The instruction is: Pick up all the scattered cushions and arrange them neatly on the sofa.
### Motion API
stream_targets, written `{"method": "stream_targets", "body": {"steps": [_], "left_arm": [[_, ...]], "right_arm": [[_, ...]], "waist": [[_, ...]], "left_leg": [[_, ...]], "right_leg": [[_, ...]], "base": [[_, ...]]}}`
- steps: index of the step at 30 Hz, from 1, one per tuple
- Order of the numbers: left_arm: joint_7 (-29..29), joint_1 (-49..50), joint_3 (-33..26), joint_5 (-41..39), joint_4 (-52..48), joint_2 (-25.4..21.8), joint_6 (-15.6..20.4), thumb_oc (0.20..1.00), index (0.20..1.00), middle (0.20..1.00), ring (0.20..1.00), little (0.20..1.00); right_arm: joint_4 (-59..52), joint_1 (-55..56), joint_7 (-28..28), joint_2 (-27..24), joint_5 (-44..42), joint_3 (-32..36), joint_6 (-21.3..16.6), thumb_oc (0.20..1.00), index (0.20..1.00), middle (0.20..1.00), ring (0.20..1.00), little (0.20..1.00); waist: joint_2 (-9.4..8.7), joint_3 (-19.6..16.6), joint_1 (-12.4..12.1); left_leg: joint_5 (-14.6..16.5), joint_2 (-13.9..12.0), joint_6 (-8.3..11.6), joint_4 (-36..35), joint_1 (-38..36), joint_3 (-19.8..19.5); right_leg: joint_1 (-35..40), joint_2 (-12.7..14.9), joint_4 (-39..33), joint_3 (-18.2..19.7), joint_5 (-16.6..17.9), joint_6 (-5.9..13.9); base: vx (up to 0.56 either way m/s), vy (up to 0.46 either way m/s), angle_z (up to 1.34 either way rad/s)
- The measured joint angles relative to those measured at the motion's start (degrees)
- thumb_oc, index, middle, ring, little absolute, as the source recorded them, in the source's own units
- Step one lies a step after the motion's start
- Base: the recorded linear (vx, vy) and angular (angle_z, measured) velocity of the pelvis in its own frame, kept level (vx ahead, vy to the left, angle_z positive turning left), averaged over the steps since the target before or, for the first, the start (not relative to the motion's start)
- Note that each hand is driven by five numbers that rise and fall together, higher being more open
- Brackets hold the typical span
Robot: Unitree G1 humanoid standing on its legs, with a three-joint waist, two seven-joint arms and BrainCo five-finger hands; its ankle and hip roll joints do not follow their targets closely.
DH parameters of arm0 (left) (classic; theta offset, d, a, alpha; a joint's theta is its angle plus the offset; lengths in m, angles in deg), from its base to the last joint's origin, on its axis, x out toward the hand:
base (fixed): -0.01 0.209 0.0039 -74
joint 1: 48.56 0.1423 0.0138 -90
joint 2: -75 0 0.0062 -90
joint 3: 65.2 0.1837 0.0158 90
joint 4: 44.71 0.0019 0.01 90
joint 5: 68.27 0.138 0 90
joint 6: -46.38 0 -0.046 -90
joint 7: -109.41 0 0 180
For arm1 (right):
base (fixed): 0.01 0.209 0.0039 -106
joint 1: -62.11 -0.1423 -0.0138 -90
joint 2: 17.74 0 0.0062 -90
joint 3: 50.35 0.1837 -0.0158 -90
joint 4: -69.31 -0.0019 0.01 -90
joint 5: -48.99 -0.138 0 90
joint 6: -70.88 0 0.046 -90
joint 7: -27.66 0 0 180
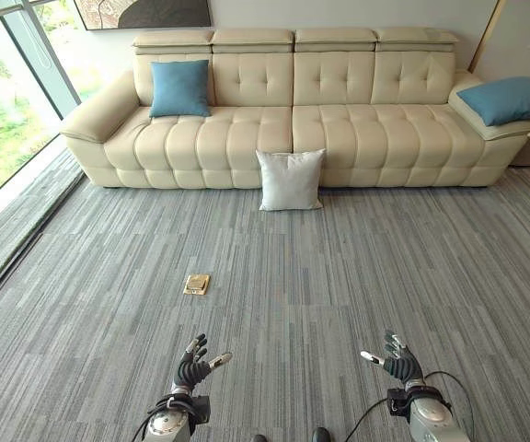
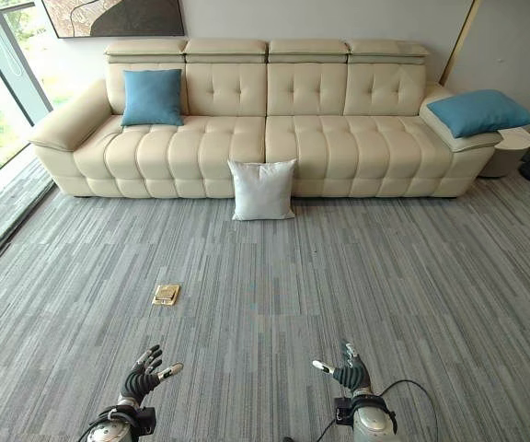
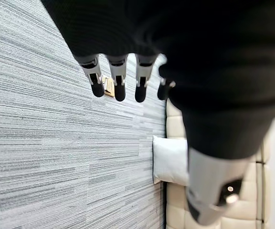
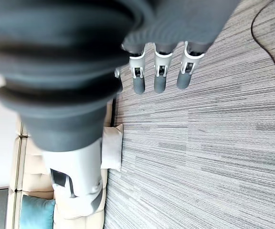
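While both hands hang low and empty, the white cushion (image 1: 290, 180) stands on the carpet (image 1: 357, 276), leaning on the sofa (image 1: 357, 129) front, far ahead and roughly midway between them. Left hand (image 1: 194, 363) and right hand (image 1: 396, 358) show fingers loosely spread. Right eye view: the cushion sits slightly left of centre, but the right looks marginally nearer. Left wrist view: relaxed fingers (image 3: 120, 88), cushion well beyond. Right wrist view: fingers (image 4: 159, 81) straight, holding nothing, cushion off past the thumb

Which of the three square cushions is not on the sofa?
The white square cushion: it stands on the carpet against the sofa front; both blue cushions lie on the sofa.
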State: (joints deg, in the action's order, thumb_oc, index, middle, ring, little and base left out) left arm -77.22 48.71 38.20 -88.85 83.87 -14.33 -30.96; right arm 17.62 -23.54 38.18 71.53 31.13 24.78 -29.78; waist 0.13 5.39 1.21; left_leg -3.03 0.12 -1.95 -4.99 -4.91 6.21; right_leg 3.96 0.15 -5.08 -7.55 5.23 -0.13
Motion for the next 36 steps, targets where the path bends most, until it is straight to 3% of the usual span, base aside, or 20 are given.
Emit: {"method": "stream_targets", "body": {"steps": [10, 22, 24, 25, 26, 27, 28, 30, 32, 34, 36], "left_arm": [[0.4, 1.0, 0.0, 1.5, -0.1, -0.1, -0.7, 1.0, 1.0, 1.0, 1.0, 1.0], [0.1, -1.2, -0.1, 4.3, -3.7, -3.1, -0.7, 1.0, 1.0, 1.0, 1.0, 1.0], [0.2, -1.3, 0.0, 4.3, -3.7, -3.2, -0.7, 1.0, 1.0, 1.0, 1.0, 1.0], [0.4, -1.4, 0.0, 4.3, -3.5, -3.3, -0.7, 1.0, 1.0, 1.0, 1.0, 1.0], [0.4, -1.8, -0.1, 4.2, -3.4, -3.2, -0.6, 1.0, 1.0, 1.0, 1.0, 1.0], [0.6, -2.5, 0.0, 4.2, -2.6, -3.2, -0.6, 1.0, 1.0, 1.0, 1.0, 1.0], [0.6, -2.5, 0.0, 4.1, -2.2, -3.1, -0.6, 1.0, 1.0, 1.0, 1.0, 1.0], [0.6, -2.4, 0.0, 3.5, -1.8, -3.6, -0.7, 1.0, 1.0, 1.0, 1.0, 1.0], [0.7, -3.4, 0.1, 3.2, -1.8, -3.6, -0.7, 1.0, 1.0, 1.0, 1.0, 1.0], [1.2, -5.8, 0.7, 3.0, -1.3, -2.1, -0.7, 1.0, 1.0, 1.0, 1.0, 1.0], [1.4, -5.2, 2.1, 3.0, -1.8, -1.8, -0.7, 1.0, 1.0, 1.0, 1.0, 1.0]], "right_arm": [[-0.1, 0.5, -0.6, -0.1, 0.5, -0.2, 0.1, 1.0, 1.0, 1.0, 1.0, 1.0], [-1.1, -0.8, -0.7, -0.3, 0.5, 0.1, 0.1, 1.0, 1.0, 1.0, 1.0, 1.0], [-1.0, -1.2, -0.8, -0.6, 0.5, 0.1, 0.2, 1.0, 1.0, 1.0, 1.0, 1.0], [-1.0, -1.8, -0.9, -0.7, 0.5, 0.1, 1.0, 1.0, 1.0, 1.0, 1.0, 1.0], [-1.0, -1.7, -0.9, -0.9, 0.5, 0.1, 1.2, 1.0, 1.0, 1.0, 1.0, 1.0], [-1.2, -2.4, -1.2, -1.1, 1.0, 0.1, 1.3, 1.0, 1.0, 1.0, 1.0, 1.0], [-1.5, -1.9, -1.3, -1.2, 1.0, 0.1, 1.3, 1.0, 1.0, 1.0, 1.0, 1.0], [-2.5, -1.9, -1.3, -1.0, 1.0, -0.2, 1.3, 1.0, 1.0, 1.0, 1.0, 1.0], [-3.0, -2.8, -1.3, -1.0, 1.0, -0.4, 1.3, 1.0, 1.0, 1.0, 1.0, 1.0], [-2.4, -1.9, -1.3, -1.0, 1.0, -0.5, 1.8, 1.0, 1.0, 1.0, 1.0, 1.0], [-1.3, -1.0, -1.3, -0.9, 1.0, -0.3, 2.0, 1.0, 1.0, 1.0, 1.0, 1.0]], "waist": [[-0.21, 0.5, 0.0], [-0.3, 3.7, 0.0], [0.19, 4.3, 0.1], [0.5, 5.1, 0.2], [0.44, 5.7, 0.3], [1.59, 7.1, 0.3], [1.01, 7.2, 0.8], [0.14, 7.6, 0.6], [-1.3, 8.3, 1.1], [-3.1, 8.5, 2.6], [-3.05, 8.3, 3.0]], "left_leg": [[-0.1, 0.0, 0.27, 0.0, 1.8, -0.6], [-0.5, 0.6, -0.33, 0.0, 3.9, -1.0], [-0.1, 0.6, -0.9, 0.0, 3.8, -0.7], [0.0, 0.7, -1.33, 0.0, 3.6, -0.5], [0.8, 0.5, -1.89, -0.1, 3.3, -0.7], [0.7, -0.6, -2.16, 0.0, 2.3, -0.7], [1.5, -0.3, -2.15, 0.3, 1.6, -0.6], [1.9, 0.1, -2.32, 0.0, 1.2, 0.1], [2.2, -0.1, -2.56, 0.3, 1.0, 0.2], [4.0, -0.4, -0.47, 0.0, -0.4, -1.4], [5.2, -1.3, 1.18, -0.1, -2.4, -2.8]], "right_leg": [[-1.6, 0.0, 0.0, -0.4, 0.1, 0.05], [-3.6, 0.5, 0.4, -1.3, 1.0, -0.33], [-5.4, 0.8, 4.0, -0.6, -0.1, 1.13], [-7.1, 1.4, 8.5, -0.3, -2.1, 3.26], [-8.4, 1.4, 11.4, -0.2, -2.4, 3.43], [-12.4, 1.9, 20.5, -0.5, -4.7, 5.65], [-14.4, 3.4, 22.9, -0.3, -6.6, 6.69], [-18.4, 6.7, 20.5, -0.5, -6.8, 7.23], [-22.1, 6.8, 14.8, -0.7, -6.5, 7.3], [-24.3, 6.9, 12.9, -3.7, -6.0, 7.75], [-21.7, 6.5, 16.1, -3.6, -6.5, 5.5]], "base": [[0.0, 0.008, 0.02], [0.0, 0.126, 0.02], [0.03, 0.139, -0.09], [0.06, 0.103, -0.06], [0.16, 0.134, -0.03], [0.14, 0.032, -0.1], [0.18, 0.024, -0.03], [0.14, -0.036, -0.2], [0.21, -0.086, -0.14], [0.34, -0.168, 0.51], [0.38, -0.205, 0.58]]}}
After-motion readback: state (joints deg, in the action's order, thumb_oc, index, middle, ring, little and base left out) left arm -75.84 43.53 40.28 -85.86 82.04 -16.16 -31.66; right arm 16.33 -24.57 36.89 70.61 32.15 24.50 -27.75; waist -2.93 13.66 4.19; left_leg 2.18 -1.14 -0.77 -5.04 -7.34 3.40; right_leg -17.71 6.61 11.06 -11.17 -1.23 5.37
